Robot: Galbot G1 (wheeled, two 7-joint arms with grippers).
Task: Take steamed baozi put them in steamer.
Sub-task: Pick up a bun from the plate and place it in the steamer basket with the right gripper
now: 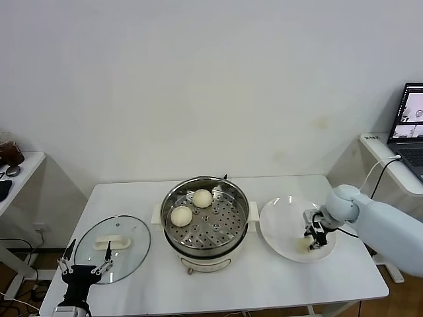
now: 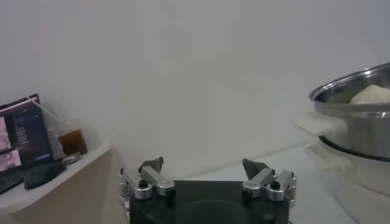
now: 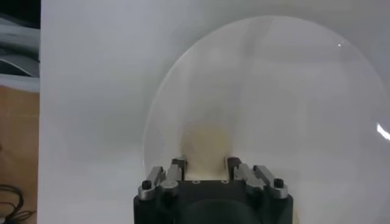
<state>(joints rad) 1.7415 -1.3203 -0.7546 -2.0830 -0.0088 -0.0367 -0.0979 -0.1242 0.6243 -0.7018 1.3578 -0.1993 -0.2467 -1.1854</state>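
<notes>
**A:** What is the right gripper doing down on the plate?

**B:** It sits at about four o'clock on the plate, and its fingers stand on either side of a baozi. In the wrist view the bun fills the gap between them, so I read it as closed on the bun (lightly, I would guess, since the dough shows no dent).

**A:** How will that bun handle?

**B:** My judgement is that it is light, soft and easily squashed, with a smooth skin that may be a little tacky. The widest part of the dome, gripped gently from both sides, seems the safest hold. Too hard a squeeze would crease it.

**A:** And the containers?

**B:** The steamer stands in the middle of the table with two buns on its perforated tray, one near twelve o'clock and one near nine. The plate holds two buns, one between the gripper's fingers and one mostly hidden under the gripper.

**A:** The other arm?

**B:** The left gripper is parked at the table's near left corner, fingers spread apart and empty, just by the glass lid.
</notes>
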